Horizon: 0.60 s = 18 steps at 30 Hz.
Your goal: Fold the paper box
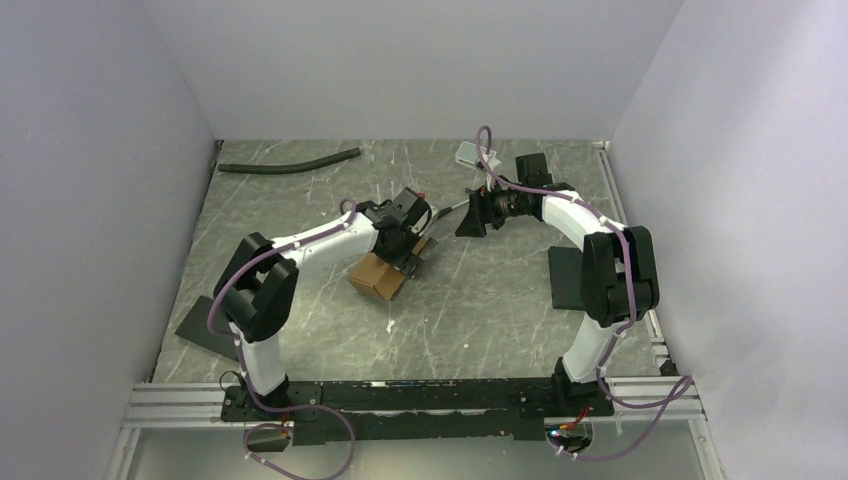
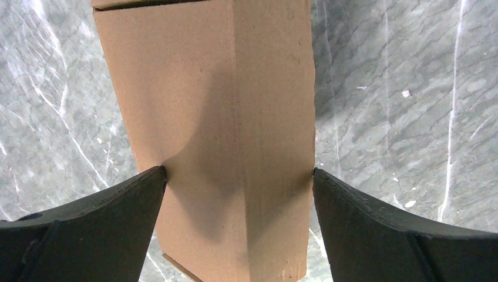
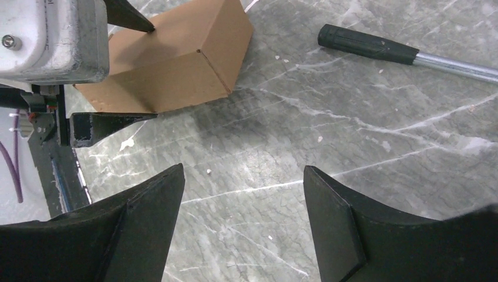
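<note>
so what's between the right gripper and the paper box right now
one finger of the left gripper, right by the box, and otherwise bare grey marbled tabletop. the right wrist view shows that stretch between the right gripper, its jaws open and empty, and the paper box

- Left arm [image 1: 300,245]: white link shells, bulky black joint housings.
- Right arm [image 1: 572,210]: same build, same white-and-black scheme.
- Purple cable [image 1: 232,285]: thin, runs along each arm, slack loops trailing past bases.
- Bases [image 1: 262,392]: black, on long black mounting plate [image 1: 400,412].
- Left gripper [image 2: 238,171]: two matte black fingers [image 2: 88,229], broad at root, tapering to pointed tips.
- Right gripper [image 3: 244,170]: matching black wedge fingers, flat inner faces.
- Left wrist housing [image 3: 53,41]: white-grey, rounded corners, one silver screw [image 3: 7,41].
</note>
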Each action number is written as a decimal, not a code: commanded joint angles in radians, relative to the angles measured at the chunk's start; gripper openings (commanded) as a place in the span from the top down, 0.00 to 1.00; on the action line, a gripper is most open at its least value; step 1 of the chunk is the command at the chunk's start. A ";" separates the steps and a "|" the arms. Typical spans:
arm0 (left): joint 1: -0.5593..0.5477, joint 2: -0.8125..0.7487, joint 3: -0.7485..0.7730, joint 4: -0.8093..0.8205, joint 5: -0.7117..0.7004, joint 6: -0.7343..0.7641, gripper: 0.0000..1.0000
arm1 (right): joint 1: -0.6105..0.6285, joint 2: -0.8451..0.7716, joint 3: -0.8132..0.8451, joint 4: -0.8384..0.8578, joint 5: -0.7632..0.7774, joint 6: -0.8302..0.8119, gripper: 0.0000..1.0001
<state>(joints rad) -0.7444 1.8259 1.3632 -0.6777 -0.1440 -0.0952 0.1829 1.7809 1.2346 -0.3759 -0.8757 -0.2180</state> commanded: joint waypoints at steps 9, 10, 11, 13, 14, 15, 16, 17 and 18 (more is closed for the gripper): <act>0.005 -0.121 -0.080 0.112 0.220 -0.002 0.01 | 0.113 0.094 -0.029 0.074 -0.124 0.061 0.50; 0.006 -0.128 -0.087 0.116 0.234 -0.007 0.01 | 0.120 0.098 -0.036 0.088 -0.131 0.074 0.53; 0.010 -0.136 -0.094 0.122 0.237 -0.014 0.00 | 0.127 0.102 -0.044 0.103 -0.137 0.087 0.56; 0.028 -0.158 -0.113 0.137 0.234 -0.043 0.01 | 0.142 0.110 -0.068 0.144 -0.150 0.119 0.63; 0.047 -0.173 -0.124 0.148 0.235 -0.065 0.01 | 0.153 0.115 -0.082 0.166 -0.161 0.135 0.69; 0.078 -0.190 -0.142 0.162 0.251 -0.093 0.01 | 0.163 0.122 -0.094 0.190 -0.170 0.146 0.75; 0.128 -0.215 -0.167 0.183 0.269 -0.124 0.00 | 0.176 0.127 -0.106 0.209 -0.176 0.158 0.80; 0.176 -0.243 -0.195 0.211 0.300 -0.159 0.00 | 0.188 0.134 -0.118 0.232 -0.178 0.170 0.82; 0.223 -0.275 -0.227 0.242 0.334 -0.188 0.00 | 0.201 0.140 -0.131 0.258 -0.179 0.187 0.84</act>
<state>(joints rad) -0.6762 1.6737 1.2060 -0.5442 0.0898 -0.1570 0.3504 1.8992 1.1393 -0.2558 -0.9981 -0.0994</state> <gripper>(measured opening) 0.996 0.195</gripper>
